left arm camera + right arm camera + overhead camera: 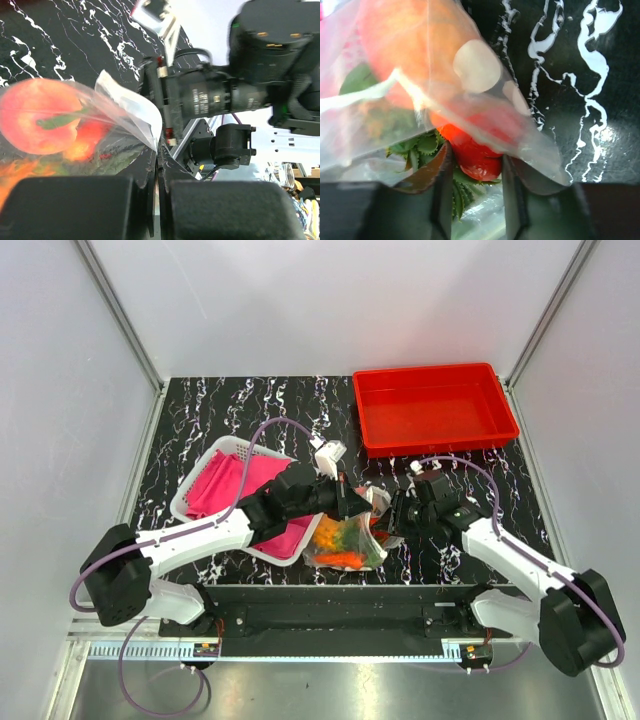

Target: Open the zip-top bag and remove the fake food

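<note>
- The zip-top bag (345, 543) lies on the bench (220, 410) near its front edge, between my two arms. The fake food (340, 535) is inside it, so nothing is out yet.
- My left pincer (157, 210) is closed to a sliver on a flap of the bag's clear film.
- My right pincer (472, 192) stands at a narrow gap, with film and a red piece (477, 157) bulging between the fingers. Plastic smears that view, so I cannot tell whether it really grips.
- If the right side has both layers or the red piece pinched, pulling apart would not part the zip. The whole bag would just lift or drag.
- The film looks thin and slick, so the left hold could slip under tension and the flap spring back.
- The peach (40, 122) is round and sits close to the held flap. A sudden opening could send it rolling toward the near edge.
- The two wrists are crowded together, and a careless twist could knock them.
- The bench is glossy black with white marble veins. A red tray (437, 445) sits at the far right, and a white mesh basket (225, 445) with pink cloth (225, 485) is on the left.
- Pale blank walls (330, 300) with metal rails (120, 310) enclose it.
</note>
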